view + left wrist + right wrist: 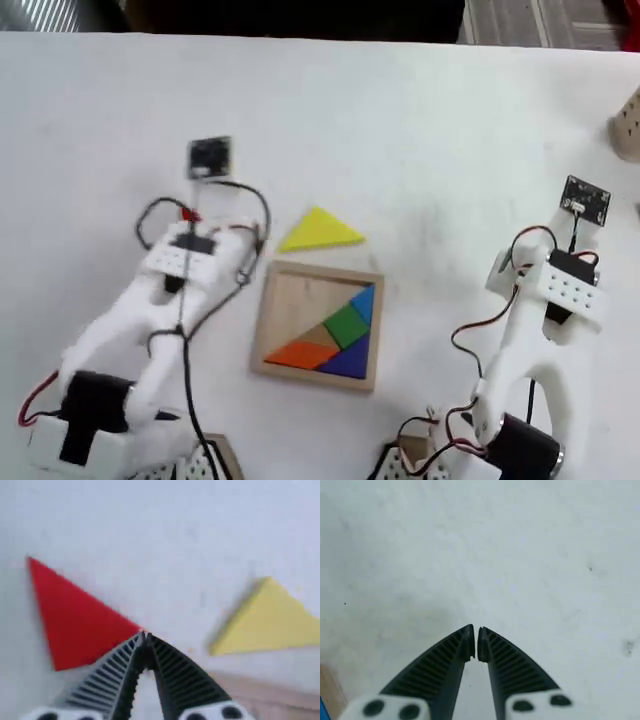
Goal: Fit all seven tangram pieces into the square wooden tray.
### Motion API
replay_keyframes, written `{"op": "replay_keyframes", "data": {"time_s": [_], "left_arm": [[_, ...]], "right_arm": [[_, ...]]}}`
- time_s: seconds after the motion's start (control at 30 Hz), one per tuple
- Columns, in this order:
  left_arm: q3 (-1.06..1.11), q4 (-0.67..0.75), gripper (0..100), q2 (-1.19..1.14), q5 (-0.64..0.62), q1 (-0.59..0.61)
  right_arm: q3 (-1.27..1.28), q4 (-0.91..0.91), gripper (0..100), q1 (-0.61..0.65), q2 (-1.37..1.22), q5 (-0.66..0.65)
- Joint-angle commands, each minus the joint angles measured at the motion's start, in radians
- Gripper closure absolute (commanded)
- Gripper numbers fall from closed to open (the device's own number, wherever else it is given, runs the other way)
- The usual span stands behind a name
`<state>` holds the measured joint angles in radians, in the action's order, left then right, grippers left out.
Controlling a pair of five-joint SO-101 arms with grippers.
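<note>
The square wooden tray (pixel 290 300) sat mid-table between the two arms, with a green square (pixel 347 324), an orange piece (pixel 302 353) and blue pieces (pixel 362 302) packed into the side nearer the right arm. A yellow triangle (pixel 320 231) lay just outside its far edge. A red triangle (pixel 75 620) lay by the left gripper (pixel 145 639), whose fingers were pressed together on nothing. The right gripper (pixel 475 642), likewise closed and empty, pointed at the bare table (pixel 520 555).

surface: white table (pixel 420 120) spans most of the frame, evenly lit | top centre: dark band (pixel 300 15) beyond the far edge | upper left: pale slatted patch (pixel 50 12) | upper right: grey lined floor (pixel 540 20) | right edge: beige perforated object (pixel 628 125)
</note>
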<state>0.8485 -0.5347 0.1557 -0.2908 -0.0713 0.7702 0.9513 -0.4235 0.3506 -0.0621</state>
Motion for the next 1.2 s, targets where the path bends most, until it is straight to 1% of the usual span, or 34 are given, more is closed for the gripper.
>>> {"op": "replay_keyframes", "data": {"time_s": [0.0,0.07,0.13,0.17,0.3,0.43,0.53,0.67,0.73,0.83,0.87,1.0,1.03,1.17], "left_arm": [[-0.075,-0.100,90,0.044,0.095,0.130],[-0.094,-0.130,83,0.042,0.054,0.174],[-0.097,-0.130,79,0.042,-0.008,0.200],[-0.098,-0.130,77,0.042,-0.037,0.211],[-0.101,-0.109,77,0.042,-0.100,0.251],[-0.100,-0.055,77,0.041,-0.100,0.291],[-0.100,-0.052,77,0.041,-0.117,0.346],[-0.092,-0.052,77,0.041,-0.235,0.437],[-0.092,-0.052,77,0.039,-0.265,0.453],[-0.080,-0.051,77,0.039,-0.272,0.453],[-0.071,-0.041,77,0.039,-0.273,0.453],[-0.038,0.044,77,0.039,-0.270,0.449],[-0.038,0.054,77,0.039,-0.270,0.449],[-0.038,0.057,77,0.039,-0.278,0.450]], "right_arm": [[-0.006,-0.019,97.8,0.008,0.021,-0.011],[-0.006,-0.021,97.8,0.010,0.021,-0.011],[-0.005,-0.021,97.7,0.030,0.021,-0.014],[-0.003,-0.018,97.8,0.039,0.021,-0.037],[0.018,-0.021,97.8,0.068,0.021,-0.103],[0.021,-0.018,97.6,0.090,0.021,-0.137],[0.037,-0.018,97.5,0.196,0.021,-0.184],[-0.011,-0.015,97.4,0.351,0.022,-0.190],[-0.058,-0.018,97.4,0.415,0.022,-0.190],[-0.143,-0.015,97.2,0.504,0.021,-0.199],[-0.169,-0.007,95.8,0.532,0.021,-0.204],[-0.269,0.035,80.9,0.697,-0.024,-0.342],[-0.293,0.036,78.4,0.739,-0.051,-0.371],[-0.420,0.036,77.3,0.845,-0.197,-0.508]]}}
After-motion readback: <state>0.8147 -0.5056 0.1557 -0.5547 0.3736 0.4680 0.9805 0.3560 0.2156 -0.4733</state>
